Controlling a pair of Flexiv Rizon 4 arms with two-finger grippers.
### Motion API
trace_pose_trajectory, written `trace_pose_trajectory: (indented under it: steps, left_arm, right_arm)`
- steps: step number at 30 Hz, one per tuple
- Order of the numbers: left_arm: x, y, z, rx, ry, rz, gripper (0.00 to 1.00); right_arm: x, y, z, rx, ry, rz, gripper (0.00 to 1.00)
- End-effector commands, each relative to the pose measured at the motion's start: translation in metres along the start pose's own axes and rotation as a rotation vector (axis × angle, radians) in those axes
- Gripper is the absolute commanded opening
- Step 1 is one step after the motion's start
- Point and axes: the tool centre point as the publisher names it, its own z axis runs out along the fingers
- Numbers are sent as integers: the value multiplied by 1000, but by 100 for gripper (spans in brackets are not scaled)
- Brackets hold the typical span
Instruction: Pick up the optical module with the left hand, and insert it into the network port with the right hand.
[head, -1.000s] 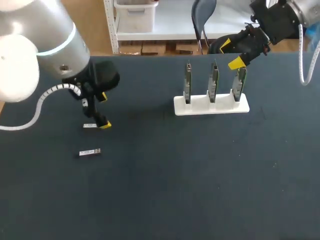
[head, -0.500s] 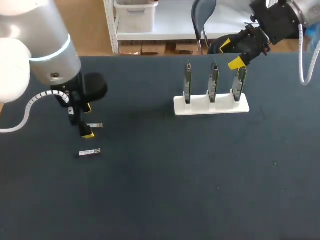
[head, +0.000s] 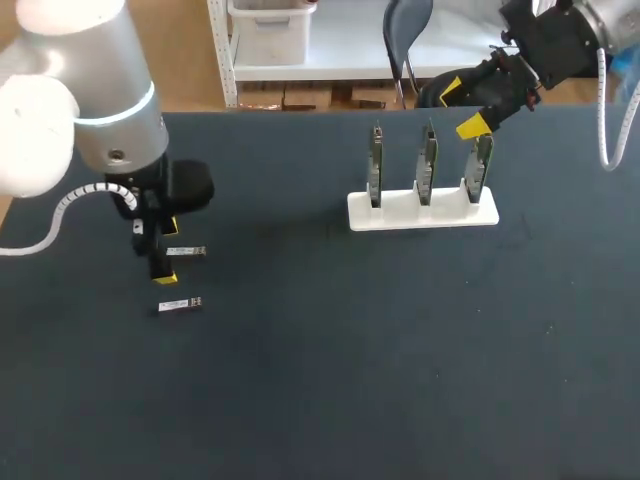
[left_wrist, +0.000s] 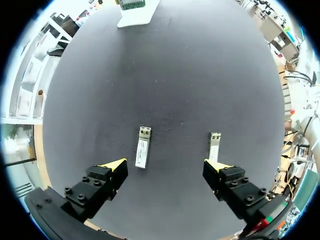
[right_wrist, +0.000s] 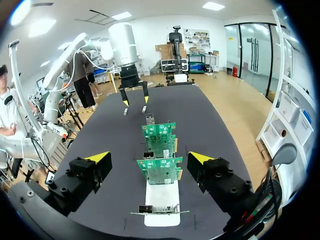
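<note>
Looking down on the dark desk (head: 350, 380), you see your left arm (head: 90, 100) coming in over the left side and your right arm (head: 560, 40) entering from the far right corner. A white stand (head: 423, 212) sits toward the far right of the desk and holds three green circuit boards (head: 427, 160) upright in a row, side by side and apart from one another. Your right claw (head: 462, 106) hangs above the right end of that row, with one yellow tip close to the top of the rightmost board. From the right wrist, the right claw (right_wrist: 150, 157) is spread wide and holds nothing, and the circuit boards (right_wrist: 160, 170) stand ahead of it, lined up between its fingers. Your left claw (head: 166, 250) points down at the left part of the desk, well apart from the stand. From the left wrist, the left claw (left_wrist: 166, 164) is also spread wide and grips nothing. The optical module (left_wrist: 143, 146) lies flat on the desk just ahead of the gap between its fingers, nearer one of them and touching neither. From above, this optical module (head: 186, 251) lies beside the claw. A second module (head: 180, 305) lies flat a little nearer you, and from the wrist that second module (left_wrist: 214, 146) rests just ahead of the other finger's yellow tip.
</note>
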Motion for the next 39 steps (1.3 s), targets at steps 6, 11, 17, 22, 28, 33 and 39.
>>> trace_pose_trajectory:
  steps: [6, 11, 17, 22, 28, 33, 39]
  left_arm:
    - [3, 19, 13, 28, 23, 0, 100]
    - [3, 22, 14, 36, 24, -3, 100]
    - [-2, 28, 19, 44, 16, 3, 100]
    - [-4, 29, 23, 51, 9, 9, 100]
    - [-2, 27, 26, 64, 12, 3, 100]
    - [-2, 26, 27, 70, 13, -6, 100]
    - [0, 25, 31, 77, 14, -14, 100]
  right_arm:
    - [0, 0, 0, 2, 0, -1, 100]
    - [0, 0, 0, 2, 0, -1, 100]
    - [0, 0, 0, 2, 0, -1, 100]
    - [0, 0, 0, 2, 0, -1, 100]
    - [0, 0, 0, 2, 0, -1, 100]
    - [0, 0, 0, 2, 0, -1, 100]
    - [0, 0, 0, 2, 0, -1, 100]
